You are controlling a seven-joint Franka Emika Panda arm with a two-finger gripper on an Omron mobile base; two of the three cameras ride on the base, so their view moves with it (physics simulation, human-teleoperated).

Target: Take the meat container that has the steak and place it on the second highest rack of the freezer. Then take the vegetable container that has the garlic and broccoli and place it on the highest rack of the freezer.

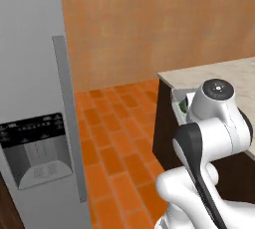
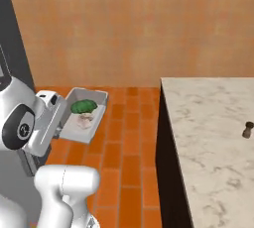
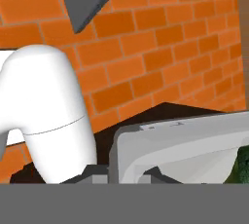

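Between arm and worktop — jaws: clenched on the near rim of the tray (image 2: 97, 94), which hangs in the air over the floor; the gripper (image 2: 60, 118) sits at the tray's left edge in the right base view.
Tray: pale grey, shallow, rectangular, tilted; it hangs left of the worktop (image 2: 208, 123) and clear of it.
Broccoli (image 2: 83, 106): dark green lump in the far half of the tray.
Garlic (image 2: 85, 119): pale bulb just below the broccoli, touching or nearly touching it; too small to tell which.
Right base view alone: whole tray from above with both vegetables, plus a small dark shaker (image 2: 247, 130) standing upright on the worktop, well apart from the tray.
Left base view alone: freezer (image 1: 30, 73) with grey door open, its long bar handle (image 1: 67, 118) vertical, and a dispenser panel (image 1: 36, 148) low on the door. Here the arm's white elbow covers most of the tray; a pale corner (image 1: 182, 98) with a speck of green shows beside the worktop edge.
Hand view alone: tray rim (image 3: 185, 135) close up and a bit of broccoli (image 3: 241, 167) at the right edge.
In the way: open orange tiled floor (image 1: 114, 143) between freezer and worktop.
Racks: hidden behind the open door.
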